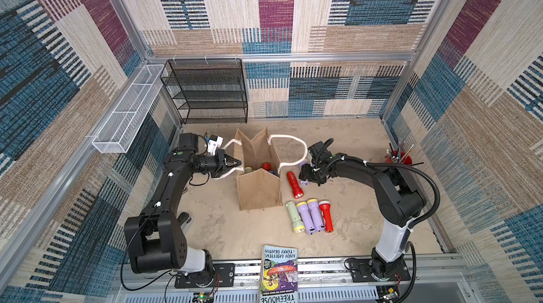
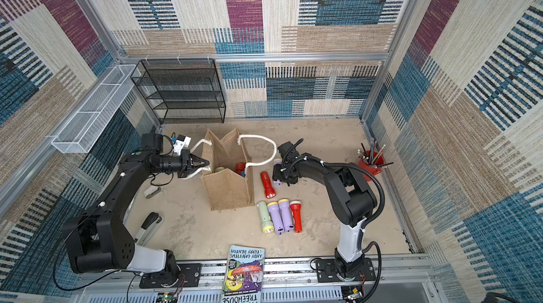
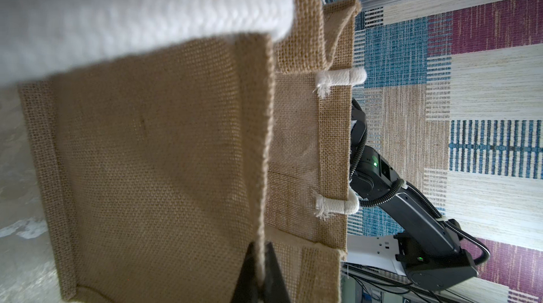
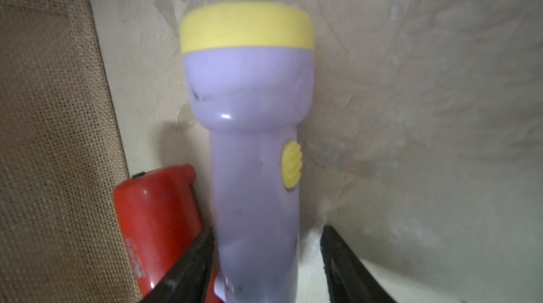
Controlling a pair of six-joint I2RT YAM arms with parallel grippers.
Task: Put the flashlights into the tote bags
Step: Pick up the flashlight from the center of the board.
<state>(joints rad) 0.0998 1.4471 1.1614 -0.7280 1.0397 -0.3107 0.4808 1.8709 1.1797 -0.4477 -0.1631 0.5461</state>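
The table (image 1: pixel 367 228) sits inside patterned walls. A black rack (image 1: pixel 205 92) stands at the back and a white basket (image 1: pixel 129 110) hangs on the left wall. The bag (image 1: pixel 258 189) stands upright and open mid-table, with its rope handles (image 1: pixel 289 142) flopped out to either side.

The left gripper (image 1: pixel 238 164) is clenched on the bag's left rim. The left wrist view shows its fingers (image 3: pixel 249 272) pinching the hem between them. A book (image 1: pixel 279 272) lies at the front edge, partly over the rail. A red pot (image 1: pixel 398 160) of pens stands far right.

Some flashlights (image 1: pixel 266 166) already lie down in the bag. A red one shows plainly, a pale green one is next to it, and there is perhaps a blue one, though the shadow makes that hard to tell.

A row of four (image 1: pixel 311 217) lies on the table in front of the bag's right corner: green, two lilac and red, packed side by side. A lone red flashlight (image 1: pixel 294 184) lies just beside the bag's right wall.

Next to it, the right gripper (image 1: pixel 305 175) is down at a lilac flashlight (image 4: pixel 252 140). Its jaws straddle the handle but have not clamped it: one finger is against the plastic and the other stands off with a gap.
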